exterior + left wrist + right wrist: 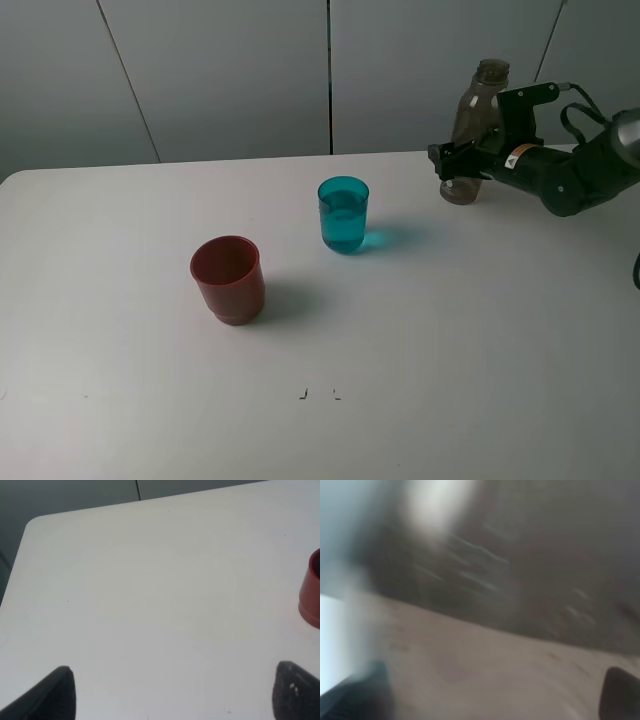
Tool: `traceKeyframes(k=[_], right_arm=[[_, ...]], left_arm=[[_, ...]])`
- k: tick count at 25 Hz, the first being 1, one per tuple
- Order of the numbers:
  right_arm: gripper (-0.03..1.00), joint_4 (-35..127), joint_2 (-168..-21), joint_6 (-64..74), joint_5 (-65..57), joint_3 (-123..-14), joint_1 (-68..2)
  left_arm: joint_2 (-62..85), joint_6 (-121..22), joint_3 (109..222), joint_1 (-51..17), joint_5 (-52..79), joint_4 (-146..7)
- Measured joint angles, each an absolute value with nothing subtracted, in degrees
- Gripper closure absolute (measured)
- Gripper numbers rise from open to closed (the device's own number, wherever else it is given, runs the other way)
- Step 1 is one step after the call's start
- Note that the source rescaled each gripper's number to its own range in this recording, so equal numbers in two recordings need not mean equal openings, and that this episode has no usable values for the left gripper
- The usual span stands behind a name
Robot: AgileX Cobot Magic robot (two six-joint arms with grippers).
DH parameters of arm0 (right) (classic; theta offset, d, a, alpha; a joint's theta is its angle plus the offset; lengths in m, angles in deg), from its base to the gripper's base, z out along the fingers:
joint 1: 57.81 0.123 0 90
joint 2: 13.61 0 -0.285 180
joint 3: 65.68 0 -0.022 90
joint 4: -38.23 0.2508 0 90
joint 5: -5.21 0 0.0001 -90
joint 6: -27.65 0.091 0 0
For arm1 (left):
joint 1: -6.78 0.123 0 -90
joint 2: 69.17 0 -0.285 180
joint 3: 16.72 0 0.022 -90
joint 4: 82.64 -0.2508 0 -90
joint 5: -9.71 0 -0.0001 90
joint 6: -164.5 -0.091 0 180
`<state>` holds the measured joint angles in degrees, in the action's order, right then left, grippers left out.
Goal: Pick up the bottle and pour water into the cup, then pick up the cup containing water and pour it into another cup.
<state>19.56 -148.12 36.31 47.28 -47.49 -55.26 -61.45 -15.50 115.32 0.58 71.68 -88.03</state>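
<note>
Two tiny dark marks (305, 393) sit near the front edge of a plain white table (480, 350). Further back, left of centre, stands the squat red cup (228, 279), upright. Beyond it and to the right, well apart, stands the teal cup (343, 214), upright and holding water. At the far right, the tall smoky bottle (480, 110) stands upright and capless on the table, with the right gripper (452, 162) at its lower half. Grey wall panels (230, 70) close the room behind. The right wrist camera shows that gripper's fingertips spread wide, with the blurred brown bottle between them. The left gripper (175, 695) shows in its own wrist view alone: jaws wide apart over bare table, the red cup's side at the view's edge.
</note>
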Motion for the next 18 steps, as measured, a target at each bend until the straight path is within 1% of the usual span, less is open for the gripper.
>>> traceKeyframes(k=[1, 5, 9, 18], right_arm=[[-0.02, 19.6, -148.1, 36.6, 46.4, -47.5, -55.3], [-0.02, 19.6, -148.1, 37.5, 45.2, -47.1, -55.3], [-0.03, 19.6, -146.5, 37.5, 43.7, -44.4, -55.3], [-0.03, 18.7, -140.4, 37.5, 34.2, -38.6, -55.3]], left_arm=[[-61.5, -15.5, 115.3, 0.6, 71.7, -88.0], [-61.5, -15.5, 115.3, 0.6, 71.7, -88.0], [-61.5, -15.5, 115.3, 0.6, 71.7, -88.0], [-61.5, -15.5, 115.3, 0.6, 71.7, -88.0]])
